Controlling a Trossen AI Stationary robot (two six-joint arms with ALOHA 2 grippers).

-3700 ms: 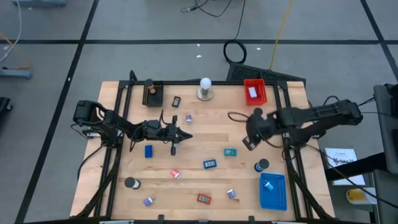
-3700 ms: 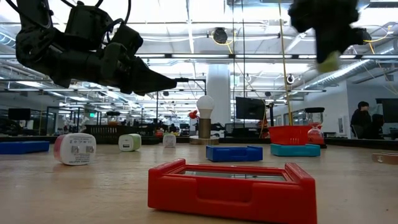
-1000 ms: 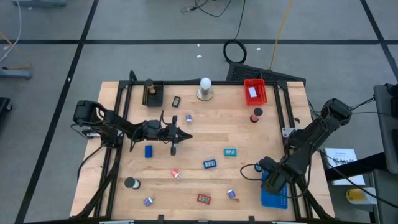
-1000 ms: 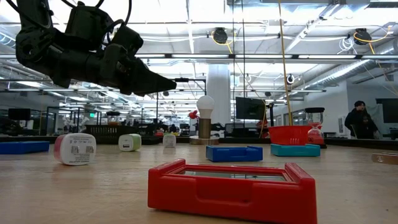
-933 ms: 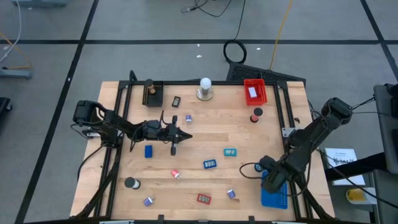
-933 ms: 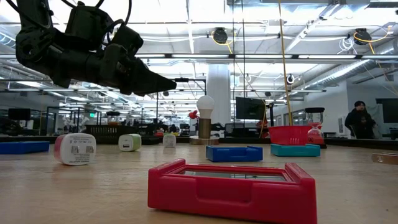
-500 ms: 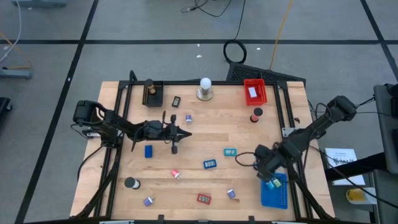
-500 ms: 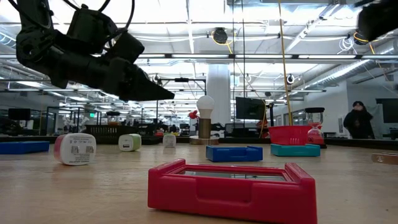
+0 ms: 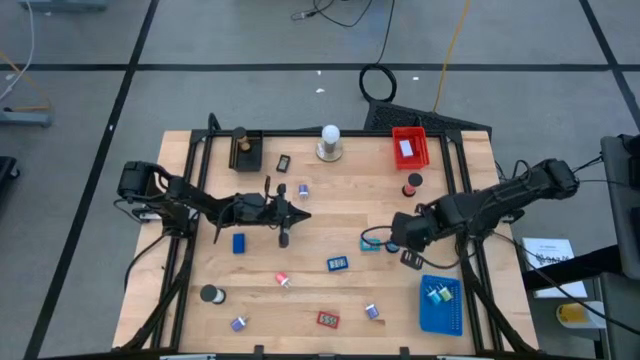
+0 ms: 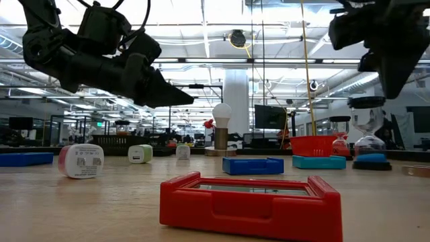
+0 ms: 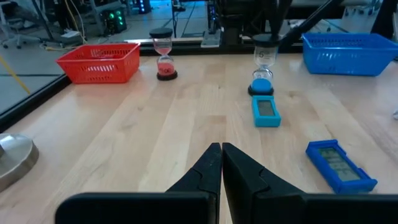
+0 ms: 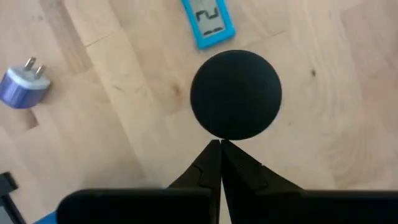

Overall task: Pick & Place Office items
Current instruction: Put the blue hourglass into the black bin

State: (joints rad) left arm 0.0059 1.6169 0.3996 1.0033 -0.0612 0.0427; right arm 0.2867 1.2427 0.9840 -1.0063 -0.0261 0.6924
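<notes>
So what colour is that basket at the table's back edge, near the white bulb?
Red basket; the left wrist view shows it best.

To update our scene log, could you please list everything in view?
red tray: one, red, far right
blue tray: one, blue, near right
black tray: one, black, far left
ball lamp: one, white, far middle
hourglasses: four, red near red tray, blue-based mid-right, one near left, one in black tray
timers: four, teal, blue, red, middle, black, far left
plugs: six, three purple and one pink scattered, blue and green in blue tray
block: one, blue, left
left gripper: shut, above left-middle
right gripper: shut, above blue-based hourglass
</notes>
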